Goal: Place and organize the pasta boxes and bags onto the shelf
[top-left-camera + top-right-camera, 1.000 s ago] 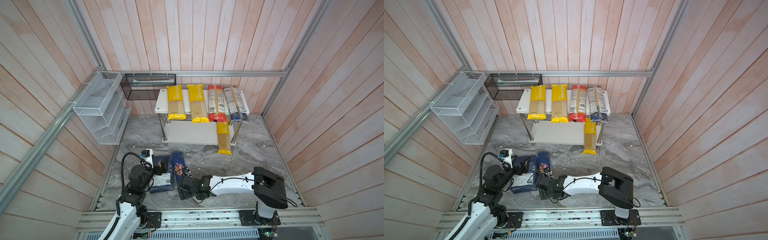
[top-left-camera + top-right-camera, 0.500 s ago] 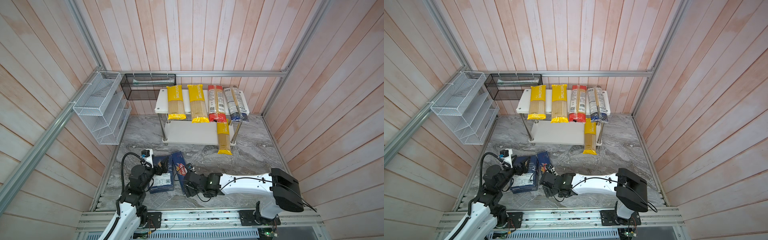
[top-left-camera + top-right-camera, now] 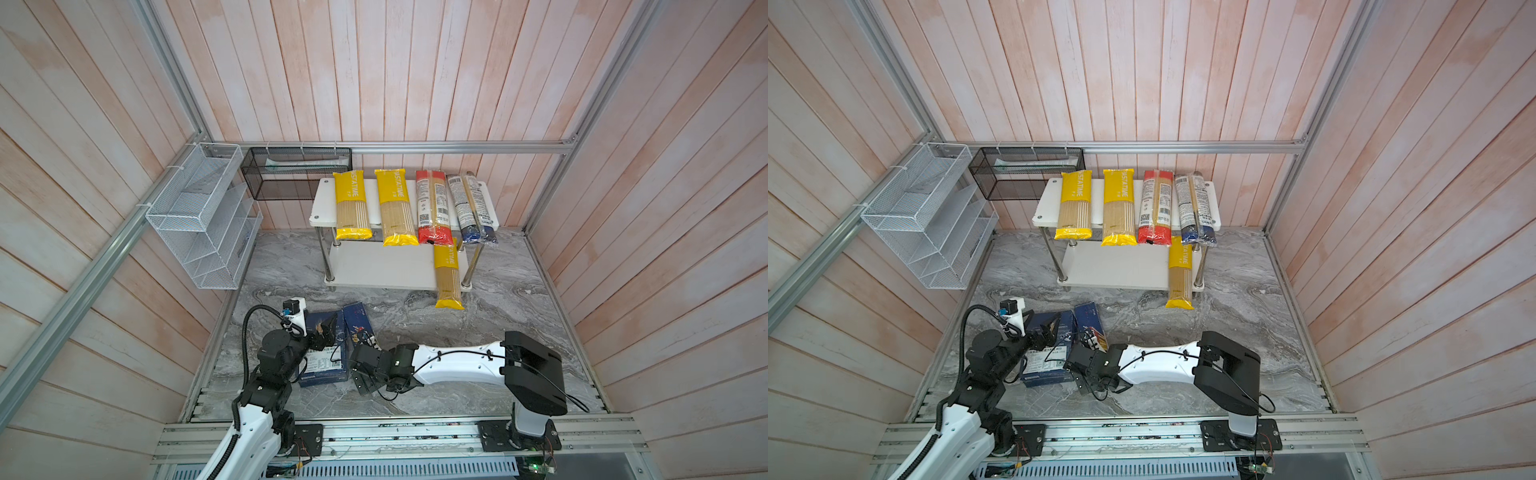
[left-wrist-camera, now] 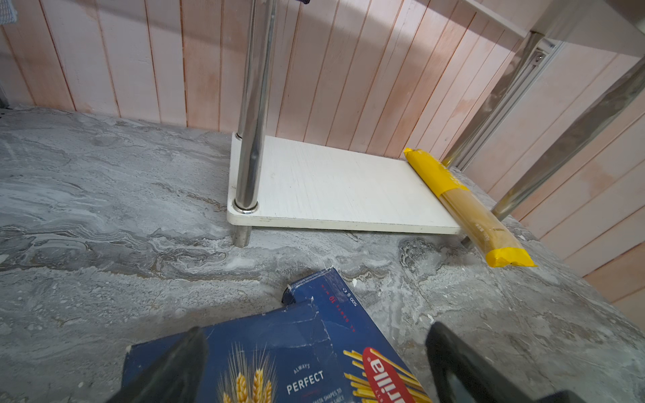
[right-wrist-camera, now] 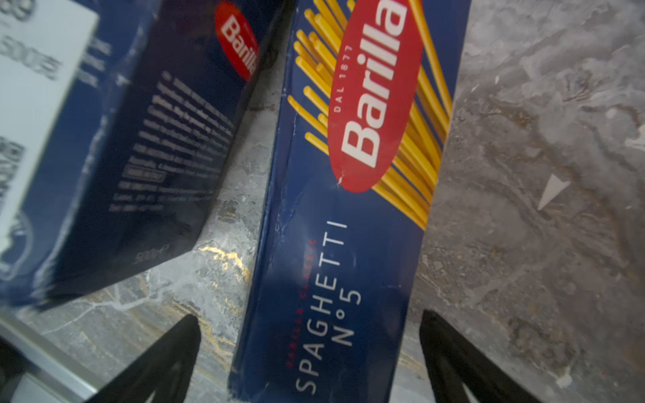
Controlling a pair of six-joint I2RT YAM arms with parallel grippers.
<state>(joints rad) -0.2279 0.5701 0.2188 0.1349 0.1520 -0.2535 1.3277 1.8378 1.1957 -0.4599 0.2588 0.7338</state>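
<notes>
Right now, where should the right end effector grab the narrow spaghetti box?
Across its narrow width near the SPAGHETTI-lettered end, from above: the narrow spaghetti box lies flat, and the open right end effector straddles it there. The wide box crowds one side.

"Barilla SPAGHETTI N°5" on narrow box (image 5: 349, 244)

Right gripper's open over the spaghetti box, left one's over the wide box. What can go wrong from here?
1. The right gripper straddles the spaghetti box toward one end; lifted there, the long box may pivot or slip.
2. The wide box lies close alongside, with the left gripper over it: the grippers may collide.
3. A yellow bag juts off the lower board of the shelf; a box sliding in could knock it off.
</notes>
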